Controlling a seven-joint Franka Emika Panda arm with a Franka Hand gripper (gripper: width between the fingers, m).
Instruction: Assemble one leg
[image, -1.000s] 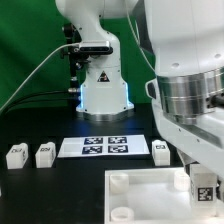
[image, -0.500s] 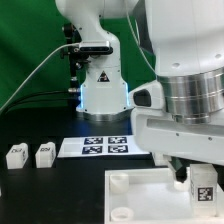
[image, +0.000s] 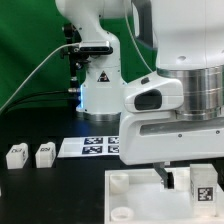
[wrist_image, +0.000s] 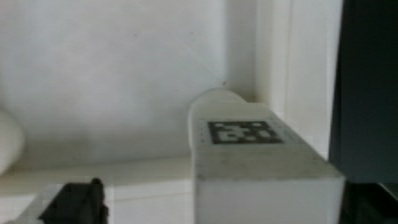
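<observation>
A leg (image: 203, 188), a chunky white block with a square tag, stands upright at the near right corner of the large white panel (image: 135, 196). My gripper (image: 186, 182) hangs straight over it from the big white arm. In the wrist view the leg (wrist_image: 249, 150) stands between my fingers. One dark fingertip (wrist_image: 75, 201) is well apart from the leg's side, and the other finger lies at the leg's opposite side at the picture's edge. The gripper (wrist_image: 222, 203) is open around the leg. The white panel (wrist_image: 107, 80) fills the background.
Two more white legs (image: 16, 154) (image: 44, 153) stand on the black table at the exterior view's left. The marker board (image: 94, 147) lies in front of the robot's base (image: 103, 92). A raised round socket (image: 119, 182) sits at the panel's near left corner.
The arm's wrist housing has swung toward the exterior view's left and now hides the leg that stood behind the panel. The tagged leg on the panel has stayed where it was.
</observation>
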